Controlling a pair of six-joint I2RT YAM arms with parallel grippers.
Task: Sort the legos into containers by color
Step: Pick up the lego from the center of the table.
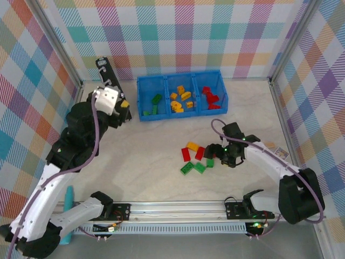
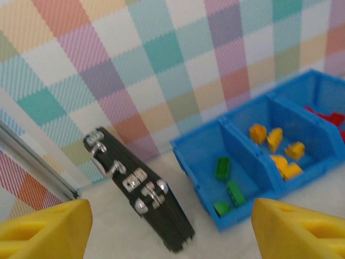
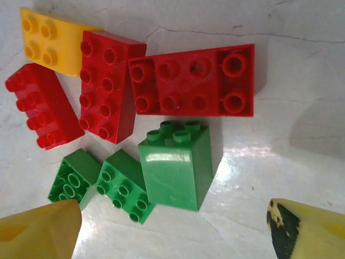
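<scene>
The blue bin [image 1: 178, 114] stands at the back, with green legos [image 2: 222, 168] in its left compartment, yellow ones [image 2: 275, 138] in the middle and red ones [image 1: 210, 97] on the right. My left gripper [image 1: 122, 110] hovers open and empty beside the bin's left end, its yellow fingertips [image 2: 46, 229] wide apart. A loose pile lies mid-table: a tall green brick [image 3: 175, 167], two flatter green ones [image 3: 124, 186], a red plate [image 3: 194, 81], two red bricks [image 3: 108, 83] and a yellow one [image 3: 51, 40]. My right gripper [image 3: 172, 232] is open just over the pile, level with the tall green brick and not touching it.
A black case with silver latches [image 2: 140, 189] lies by the left wall, just left of the bin. Checked walls enclose the table on three sides. A metal rail [image 1: 183, 208] runs along the near edge, and a teal object [image 1: 69, 213] stands at the near left.
</scene>
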